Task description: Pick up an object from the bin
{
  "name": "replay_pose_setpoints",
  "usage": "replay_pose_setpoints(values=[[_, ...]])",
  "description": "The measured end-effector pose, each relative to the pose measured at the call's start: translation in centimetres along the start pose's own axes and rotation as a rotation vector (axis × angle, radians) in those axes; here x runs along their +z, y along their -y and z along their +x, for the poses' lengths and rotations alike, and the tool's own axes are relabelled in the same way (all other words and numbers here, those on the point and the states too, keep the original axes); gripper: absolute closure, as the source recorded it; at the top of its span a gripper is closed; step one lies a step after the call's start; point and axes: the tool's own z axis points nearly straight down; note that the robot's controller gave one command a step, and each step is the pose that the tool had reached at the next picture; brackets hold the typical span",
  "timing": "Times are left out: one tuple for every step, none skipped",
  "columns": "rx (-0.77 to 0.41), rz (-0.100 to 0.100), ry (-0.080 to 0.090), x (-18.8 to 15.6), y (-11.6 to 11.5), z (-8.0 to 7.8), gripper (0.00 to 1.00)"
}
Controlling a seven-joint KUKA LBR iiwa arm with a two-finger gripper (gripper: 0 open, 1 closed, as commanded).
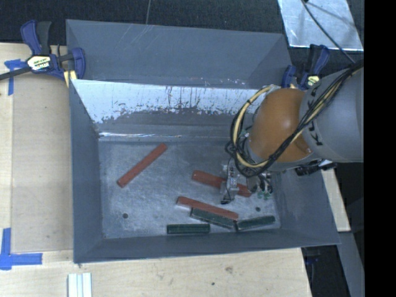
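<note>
My gripper (230, 189) reaches down into the right half of the bin, its fingertips at a reddish-brown bar (206, 179) that lies on the floor and shows on both sides of them. Whether the bar sits between the fingers is hidden. Just below lies another reddish-brown bar (207, 207), slanting down to the right. Against it rests a dark green bar (212, 219).
Another dark green bar (188, 229) lies along the front wall and a third (255, 223) at the front right. A reddish-brown bar (142, 164) lies slanted on the left of the floor. The arm with its orange cover and cables fills the right side.
</note>
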Motion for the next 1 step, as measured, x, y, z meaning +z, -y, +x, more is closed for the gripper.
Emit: replay_pose_setpoints(values=[[0.000,0.000,0.000,0.00,0.00,0.00,1.00]])
